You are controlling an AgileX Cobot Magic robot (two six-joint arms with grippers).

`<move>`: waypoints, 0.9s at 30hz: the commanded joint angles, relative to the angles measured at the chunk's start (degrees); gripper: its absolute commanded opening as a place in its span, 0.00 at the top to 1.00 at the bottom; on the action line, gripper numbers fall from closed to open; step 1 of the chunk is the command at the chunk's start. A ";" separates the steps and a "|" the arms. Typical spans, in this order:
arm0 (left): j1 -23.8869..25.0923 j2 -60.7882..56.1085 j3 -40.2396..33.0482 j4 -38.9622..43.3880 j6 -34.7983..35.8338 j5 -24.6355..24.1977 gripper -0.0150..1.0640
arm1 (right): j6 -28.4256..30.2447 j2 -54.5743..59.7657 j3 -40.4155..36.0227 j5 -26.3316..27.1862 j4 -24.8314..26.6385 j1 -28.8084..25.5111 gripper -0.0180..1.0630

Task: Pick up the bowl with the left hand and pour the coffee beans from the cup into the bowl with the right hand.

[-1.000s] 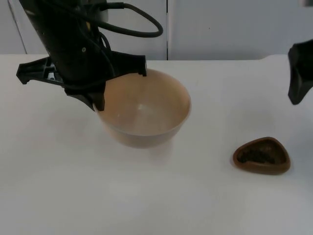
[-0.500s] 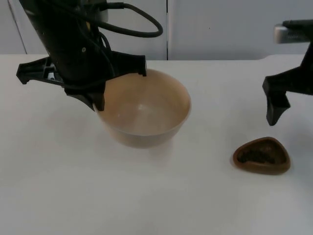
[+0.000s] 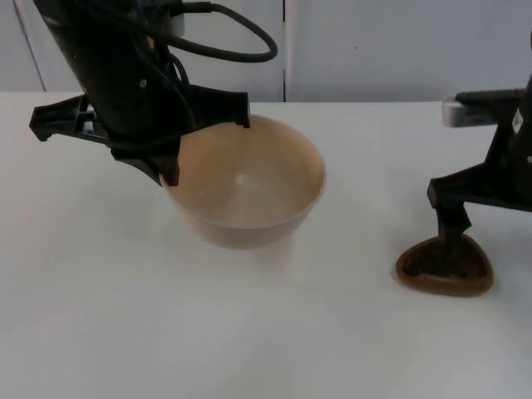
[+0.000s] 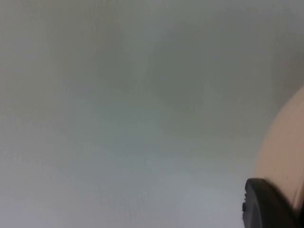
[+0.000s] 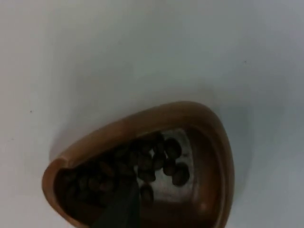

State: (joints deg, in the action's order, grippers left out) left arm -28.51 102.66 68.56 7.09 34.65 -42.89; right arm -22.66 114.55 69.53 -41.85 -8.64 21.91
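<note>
Coffee beans (image 5: 152, 161) lie dark in the brown, rounded-triangle cup (image 3: 445, 266), which I see standing on the white tabletop (image 3: 249, 332) near its right edge, well apart from the bowl (image 3: 245, 187). My right end effector (image 3: 453, 241) is down at the cup, one black finger reaching over the rim into the cup's back part; in the right wrist view a fingertip (image 5: 118, 209) stands inside the cup among the beans. The fingers are spread, not yet clamped on the wall. The tan bowl is held up above the tabletop, left of the middle, empty inside. My left end effector (image 3: 166, 166) is at the bowl's left rim, closed on that rim, a finger against the outer wall; the left wrist view shows the bowl's pale wall (image 4: 285, 152) touching a fingertip (image 4: 266, 204).
</note>
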 commanded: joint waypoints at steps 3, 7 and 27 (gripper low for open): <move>-0.06 -0.31 0.42 0.64 0.25 0.36 0.99 | -0.49 1.17 0.29 0.93 -0.15 0.02 0.05; -0.06 -0.31 0.42 1.16 0.25 0.36 0.99 | -1.06 1.52 0.07 2.05 -0.15 0.02 0.07; -0.06 -0.31 0.42 1.54 0.25 0.36 0.99 | -3.85 4.74 0.07 4.13 -1.61 0.02 0.18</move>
State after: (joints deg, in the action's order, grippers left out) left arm -28.51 102.66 68.56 8.35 34.65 -42.75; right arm -26.15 119.43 69.53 -37.79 -9.66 21.91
